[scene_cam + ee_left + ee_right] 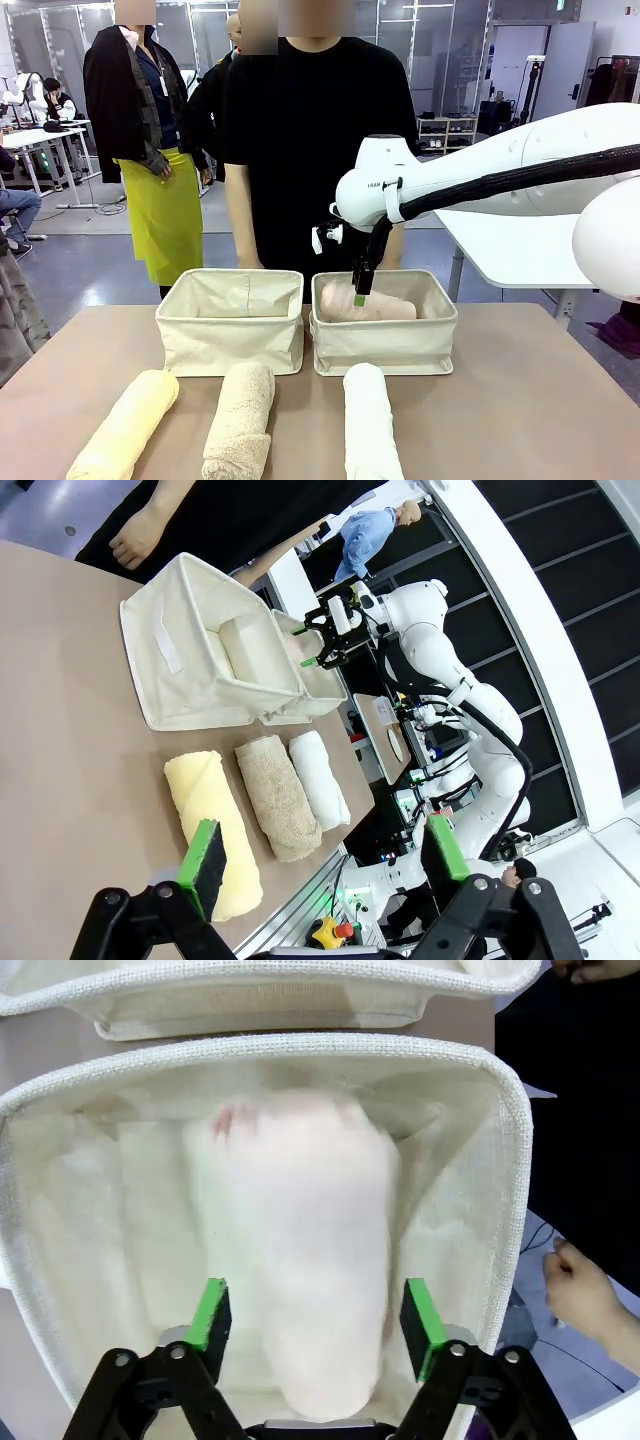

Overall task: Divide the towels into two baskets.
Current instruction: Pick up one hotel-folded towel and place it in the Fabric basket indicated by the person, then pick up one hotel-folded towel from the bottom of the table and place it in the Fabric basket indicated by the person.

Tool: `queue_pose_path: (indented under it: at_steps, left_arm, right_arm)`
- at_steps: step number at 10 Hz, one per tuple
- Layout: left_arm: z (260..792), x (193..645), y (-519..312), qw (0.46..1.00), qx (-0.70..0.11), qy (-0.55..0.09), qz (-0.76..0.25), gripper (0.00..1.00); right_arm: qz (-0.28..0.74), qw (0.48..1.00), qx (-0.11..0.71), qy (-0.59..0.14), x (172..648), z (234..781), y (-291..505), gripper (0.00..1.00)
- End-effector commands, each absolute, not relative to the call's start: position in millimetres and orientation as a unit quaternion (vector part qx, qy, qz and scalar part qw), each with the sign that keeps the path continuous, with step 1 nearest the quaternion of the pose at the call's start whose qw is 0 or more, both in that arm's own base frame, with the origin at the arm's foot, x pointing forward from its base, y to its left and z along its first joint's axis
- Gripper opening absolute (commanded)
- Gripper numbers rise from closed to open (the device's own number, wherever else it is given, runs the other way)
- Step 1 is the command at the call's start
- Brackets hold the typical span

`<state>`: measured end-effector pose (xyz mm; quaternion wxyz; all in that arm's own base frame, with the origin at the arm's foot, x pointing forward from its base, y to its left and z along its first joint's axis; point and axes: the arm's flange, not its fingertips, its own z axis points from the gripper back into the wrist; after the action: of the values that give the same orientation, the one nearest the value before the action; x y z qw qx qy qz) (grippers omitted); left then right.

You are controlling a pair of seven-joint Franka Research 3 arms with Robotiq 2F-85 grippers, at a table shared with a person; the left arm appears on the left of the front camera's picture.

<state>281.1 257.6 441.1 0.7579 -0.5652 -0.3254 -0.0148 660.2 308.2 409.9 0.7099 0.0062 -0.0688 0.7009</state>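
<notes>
Pink towel (295,1240) lies in the right basket (510,1160) under our right end effector (315,1305), jaws wide; white towel (370,420) sits nearest that arm, long axis pointing toward us.

yellow towel (125,428), beige towel (240,408), white towel (370,420), cream baskets (230,345)

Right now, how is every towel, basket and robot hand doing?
pink towel, rolled, in the right basket
right basket, upright, holds pink towel
left basket, upright
yellow towel, rolled, on the table
beige towel, rolled, on the table
white towel, rolled, on the table
right gripper, open over pink towel
left gripper, open, empty
</notes>
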Motion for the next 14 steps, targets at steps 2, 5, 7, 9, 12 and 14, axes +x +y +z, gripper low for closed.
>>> queue_pose_path:
  at_steps: [2, 5, 7, 9, 12, 14]
  left_arm:
    - [442.4, 277.8, 259.1, 0.753, -0.569, -0.330, -0.018, 1.00]
    - [442.4, 277.8, 259.1, 0.753, -0.569, -0.330, -0.018, 1.00]
    - [442.4, 277.8, 259.1, 0.753, -0.569, -0.330, -0.018, 1.00]
    - [442.4, 277.8, 259.1, 0.753, -0.569, -0.330, -0.018, 1.00]
    - [442.4, 277.8, 259.1, 0.753, -0.569, -0.330, -0.018, 1.00]
    - [442.4, 277.8, 259.1, 0.753, -0.569, -0.330, -0.018, 1.00]
  right_arm:
    - [0.705, 0.706, 0.010, -0.069, 660.9, 410.9, 309.7, 1.00]
    - [0.701, 0.710, 0.006, -0.069, 660.6, 410.4, 308.4, 1.00]
    - [0.701, 0.710, 0.006, -0.069, 660.6, 410.4, 308.4, 1.00]
    - [0.701, 0.710, 0.006, -0.069, 660.6, 410.4, 308.4, 1.00]
    - [0.701, 0.710, 0.006, -0.069, 660.6, 410.4, 308.4, 1.00]
    - [0.701, 0.710, 0.006, -0.069, 660.6, 410.4, 308.4, 1.00]
